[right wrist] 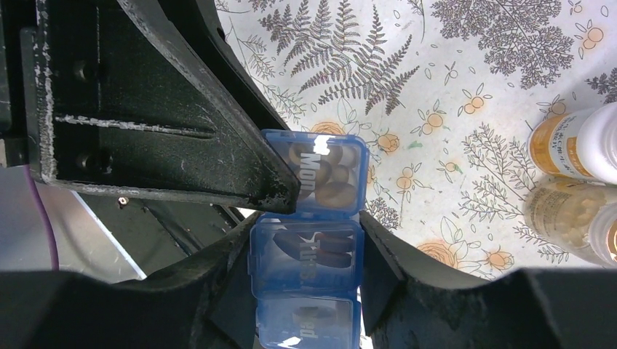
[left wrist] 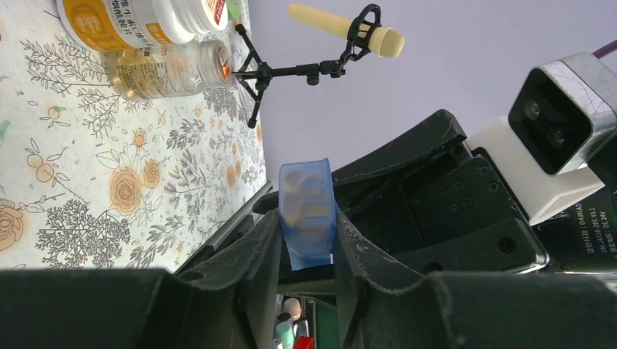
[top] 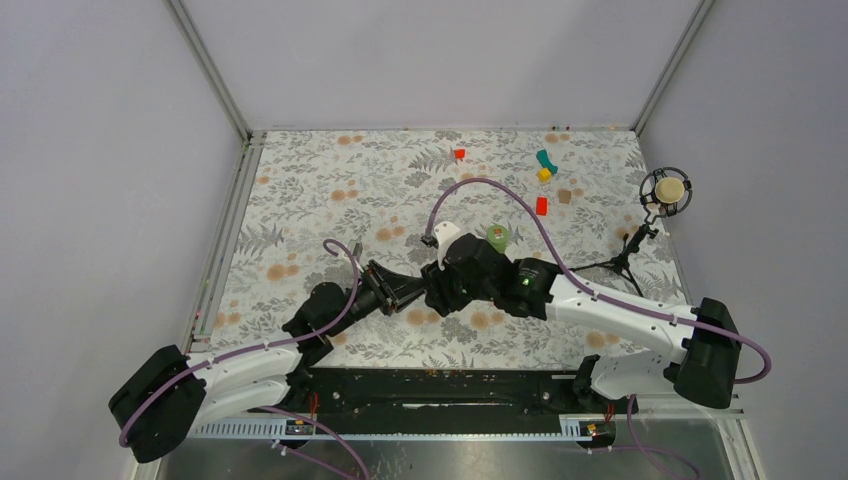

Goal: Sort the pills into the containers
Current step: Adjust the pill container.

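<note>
The containers are one translucent blue pill box [right wrist: 309, 254] with lidded compartments marked Mon, Tues and Wed. Brown pills [right wrist: 331, 178] lie in the Mon compartment and dark ones in Tues. My right gripper [right wrist: 307, 229] is shut on the box's two long sides at the Tues compartment. My left gripper [left wrist: 307, 218] is shut on the pill box [left wrist: 307, 193] from its end, and one of its fingers [right wrist: 273, 193] overlaps the Mon lid. In the top view both grippers [top: 440, 285] meet at mid-table and hide the box.
Pill bottles stand and lie close by: a white one with an orange label [right wrist: 575, 142], a clear one [right wrist: 571, 218] and a green-capped one [top: 498, 237]. A microphone on a tripod [top: 665, 190] stands at the right. Small red [top: 541, 205], teal [top: 546, 159] and yellow [top: 544, 174] blocks lie at the back.
</note>
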Controlling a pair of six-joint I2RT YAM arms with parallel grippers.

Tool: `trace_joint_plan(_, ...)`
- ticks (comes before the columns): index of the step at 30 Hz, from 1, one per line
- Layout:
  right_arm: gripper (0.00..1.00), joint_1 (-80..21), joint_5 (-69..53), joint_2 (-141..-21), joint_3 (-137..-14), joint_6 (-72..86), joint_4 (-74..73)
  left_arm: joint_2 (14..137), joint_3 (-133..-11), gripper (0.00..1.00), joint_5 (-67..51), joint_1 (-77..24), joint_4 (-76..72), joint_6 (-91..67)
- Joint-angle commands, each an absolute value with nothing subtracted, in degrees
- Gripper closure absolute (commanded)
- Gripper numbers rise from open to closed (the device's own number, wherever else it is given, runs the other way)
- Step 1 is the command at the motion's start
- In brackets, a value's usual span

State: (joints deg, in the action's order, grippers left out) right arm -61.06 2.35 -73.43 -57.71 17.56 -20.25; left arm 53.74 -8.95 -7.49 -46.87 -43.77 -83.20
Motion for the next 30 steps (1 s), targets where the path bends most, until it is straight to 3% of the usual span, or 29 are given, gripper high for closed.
trace_joint_plan(1,0.67,-60.73,1.92,-71.25,-57.48,16.48,-17.94,54.14,-10.47,0.78,-7.29,-47.08,-47.93,-84.29)
trace_joint_plan(3,0.67,-60.62,2.04,-70.83,-57.40,17.06,-17.95,54.19,-10.31,0.60,-7.04,-47.11,-48.70,-84.08)
trace_joint_plan(5,0.68,-60.44,2.06,-70.62,-57.67,17.89,-18.44,54.15,-9.90,0.48,-6.66,-47.11,-49.96,-83.81)
trace_joint_plan(9,0.68,-60.27,1.60,-70.38,-58.35,18.63,-19.41,54.35,-9.69,0.44,-6.07,-47.11,-51.16,-82.57)
trace_joint_plan(21,0.68,-60.21,1.57,-70.96,-59.17,17.83,-20.89,55.52,-9.26,0.53,-5.71,-47.11,-52.66,-83.23)
trace_joint_plan(30,0.69,-59.64,0.58,-70.58,-59.43,19.45,-20.55,54.66,-9.07,0.85,-5.85,-47.10,-51.28,-82.97)
